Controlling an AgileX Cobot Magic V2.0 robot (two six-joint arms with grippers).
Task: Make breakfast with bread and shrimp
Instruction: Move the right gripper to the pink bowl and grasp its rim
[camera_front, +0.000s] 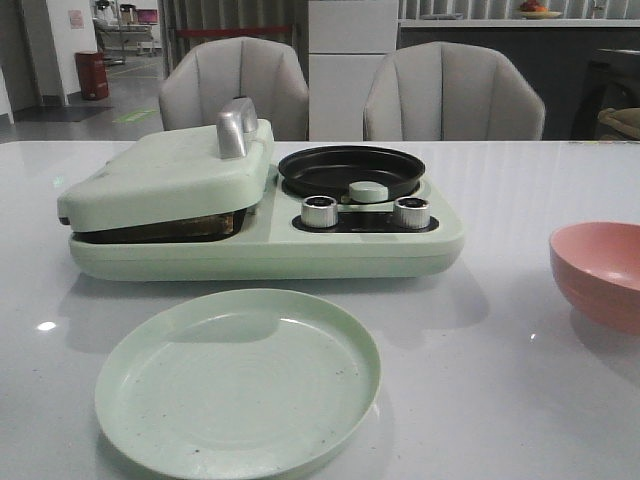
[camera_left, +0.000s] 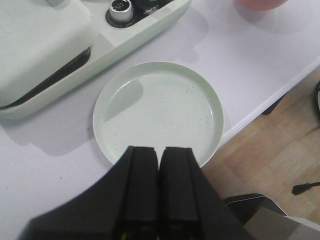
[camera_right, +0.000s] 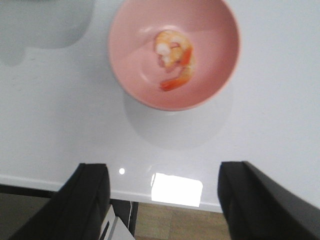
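Front: green plate (camera_front: 238, 383) nearest on white counter (camera_front: 500, 380), closed grill (camera_front: 262, 205) behind, pink bowl (camera_front: 598, 272) at right. Left wrist: left fingers (camera_left: 159, 187) pressed together, empty, above plate (camera_left: 158, 111). Right wrist: right fingers (camera_right: 164, 197) spread wide, empty; shrimp (camera_right: 174, 58) inside bowl (camera_right: 220, 55). Bread hidden.

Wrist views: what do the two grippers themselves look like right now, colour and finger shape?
Both are matte black. The left gripper shows two flat, blocky rectangular fingers. The right gripper shows two broad black fingers with squared tips. Small yellow marks visible at the base of the left fingers.
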